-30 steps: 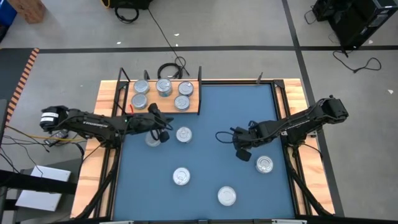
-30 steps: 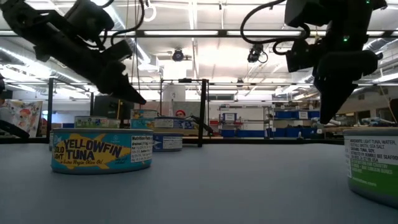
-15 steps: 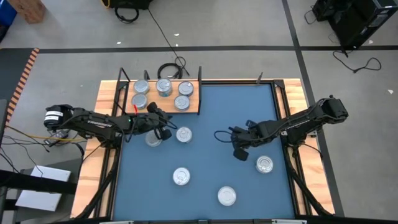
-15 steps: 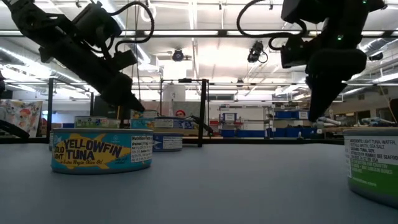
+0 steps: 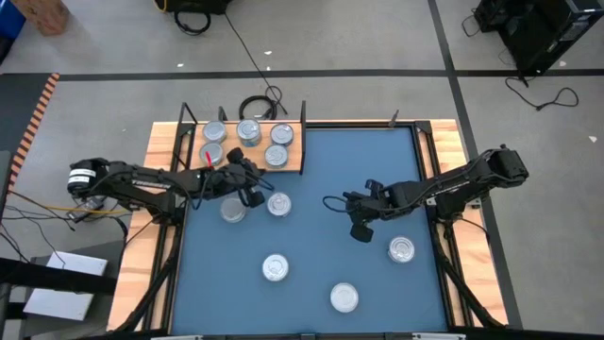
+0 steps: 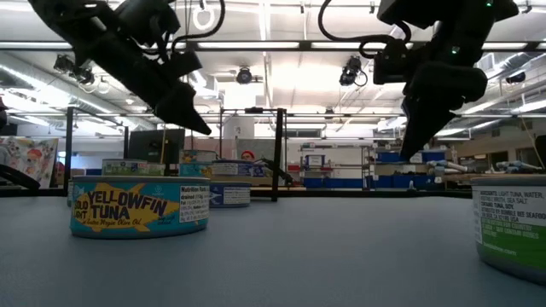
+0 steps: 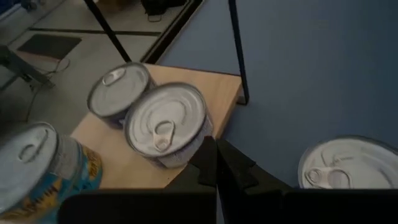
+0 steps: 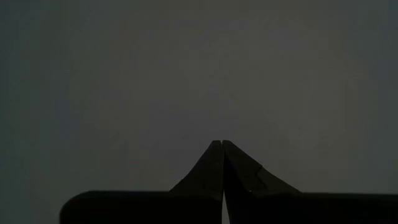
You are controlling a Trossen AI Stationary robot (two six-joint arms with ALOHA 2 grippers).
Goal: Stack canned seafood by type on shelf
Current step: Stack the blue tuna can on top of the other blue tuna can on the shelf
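Blue mat (image 5: 311, 217) is spread over the surface, tins (image 5: 276, 268) scattered on it, others gathered on the shelf (image 5: 288, 162). Left end effector (image 5: 253, 196) and right end effector (image 5: 360, 232) are seen fully closed, empty. "YELLOWFIN TUNA" is read on one tin (image 6: 139, 205).

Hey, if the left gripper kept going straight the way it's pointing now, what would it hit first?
Probably the pull-tab tin at the near corner of the wooden shelf. The left gripper, fingers shut and empty, aims right at it, though depth is hard to judge.
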